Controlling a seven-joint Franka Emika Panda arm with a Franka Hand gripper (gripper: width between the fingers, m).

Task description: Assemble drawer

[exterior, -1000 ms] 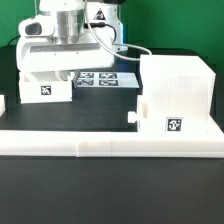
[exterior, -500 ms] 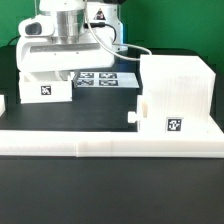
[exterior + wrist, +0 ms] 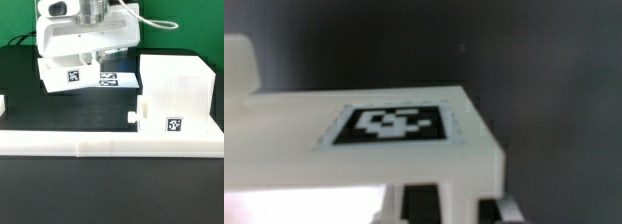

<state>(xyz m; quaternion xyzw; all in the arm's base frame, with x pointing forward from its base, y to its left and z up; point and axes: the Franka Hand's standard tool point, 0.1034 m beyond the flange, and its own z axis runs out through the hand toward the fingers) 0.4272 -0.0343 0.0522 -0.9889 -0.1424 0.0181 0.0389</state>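
The drawer's large cube housing stands at the exterior view's right, with a knob low on its left side and a marker on the front face. My gripper is shut on the wall of a smaller white tray box and holds it tilted above the table, to the left of the housing. In the wrist view the tray box with its marker fills the lower left of the frame. My gripper straddles its wall, with a dark finger on either side.
The marker board lies on the black table behind the lifted tray. The long low white border bar runs across the front. A small white part shows at the left edge. Cables hang behind the arm.
The gripper has lifted the tray box off the table and carried it to the right, toward the housing; the box now hangs tilted. The housing has not moved.
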